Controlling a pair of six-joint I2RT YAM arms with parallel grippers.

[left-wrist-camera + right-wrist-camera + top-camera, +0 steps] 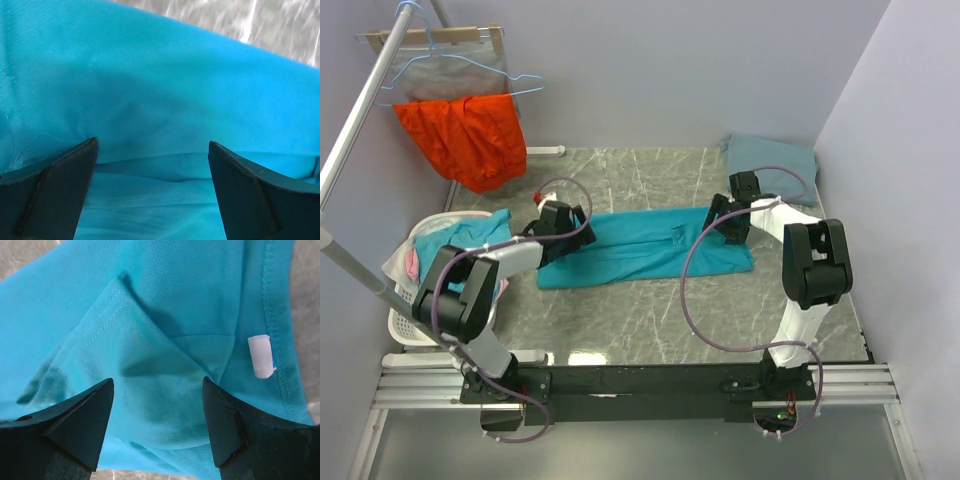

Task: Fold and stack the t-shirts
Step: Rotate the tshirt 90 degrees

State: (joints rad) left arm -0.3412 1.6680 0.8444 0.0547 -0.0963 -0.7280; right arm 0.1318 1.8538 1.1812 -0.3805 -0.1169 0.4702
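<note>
Folding step, centre frame: left gripper [152,150] and right gripper [157,385], jaws apart, hover over opposite ends of the teal t-shirt [640,245]. Next, probably pinch both edges.

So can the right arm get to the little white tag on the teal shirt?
Probably yes. The right gripper is open just above the teal shirt, and the white tag lies uncovered close beside it, with nothing in between.

Spread t-shirt [640,252] at table [620,320] centre, folded t-shirt [772,158] far right, basket [398,325] at left edge
</note>
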